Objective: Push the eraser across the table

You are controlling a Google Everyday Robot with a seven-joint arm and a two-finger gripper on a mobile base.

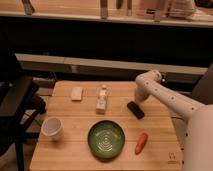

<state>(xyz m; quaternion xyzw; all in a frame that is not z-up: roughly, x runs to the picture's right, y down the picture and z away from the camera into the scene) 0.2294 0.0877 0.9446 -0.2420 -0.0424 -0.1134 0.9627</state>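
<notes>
The eraser (135,109), a flat black block, lies on the light wooden table (75,150) right of centre, angled a little. My gripper (137,99) hangs from the white arm that reaches in from the right, just behind the eraser's far end and very close to it, fingers shut with nothing in them. Whether it touches the eraser I cannot tell.
A green bowl (106,139) sits at the front centre, an orange carrot (141,142) to its right. A white bottle (102,100) lies left of the eraser, a small white block (76,93) farther left, a white cup (52,128) at the front left. A dark chair (17,107) stands by the left edge.
</notes>
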